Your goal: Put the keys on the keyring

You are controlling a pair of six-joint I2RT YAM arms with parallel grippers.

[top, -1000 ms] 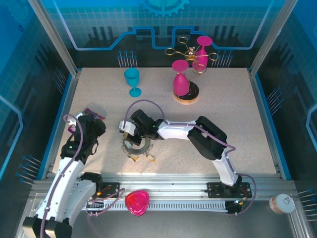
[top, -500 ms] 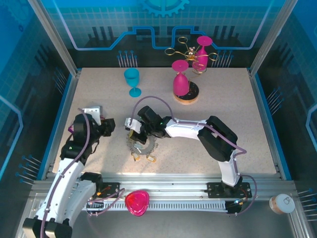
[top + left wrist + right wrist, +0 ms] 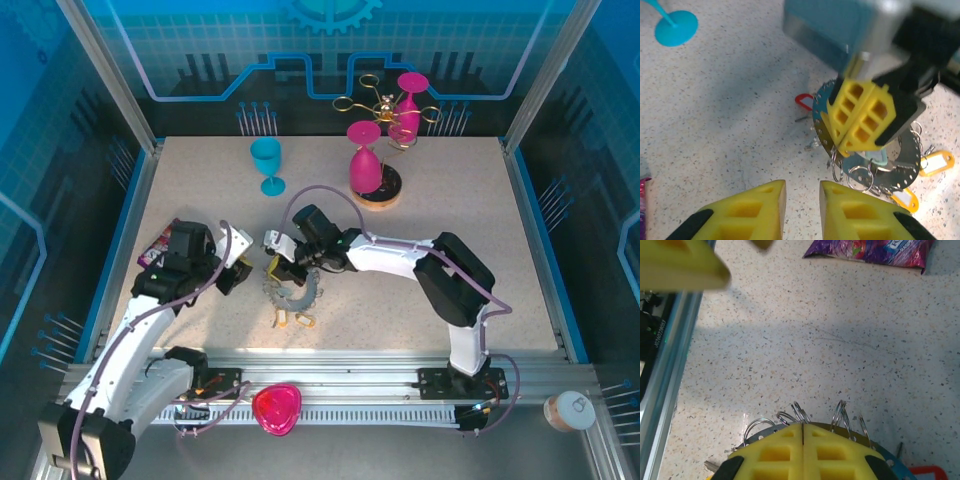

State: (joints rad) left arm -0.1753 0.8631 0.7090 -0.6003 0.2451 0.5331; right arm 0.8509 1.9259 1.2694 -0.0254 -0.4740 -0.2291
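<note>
Two changes: the left gripper [image 3: 802, 199] came beside the keyring [image 3: 902, 165] and narrowed, holding nothing yet; the right gripper [image 3: 839, 146] keeps pinching its rim for threading.

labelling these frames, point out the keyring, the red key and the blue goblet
keyring [image 3: 902, 165], left wrist view, flat grey rim at its lower right
red key [image 3: 802, 99], left wrist view, its red head
blue goblet [image 3: 266, 156], top external view, its bowl
</note>
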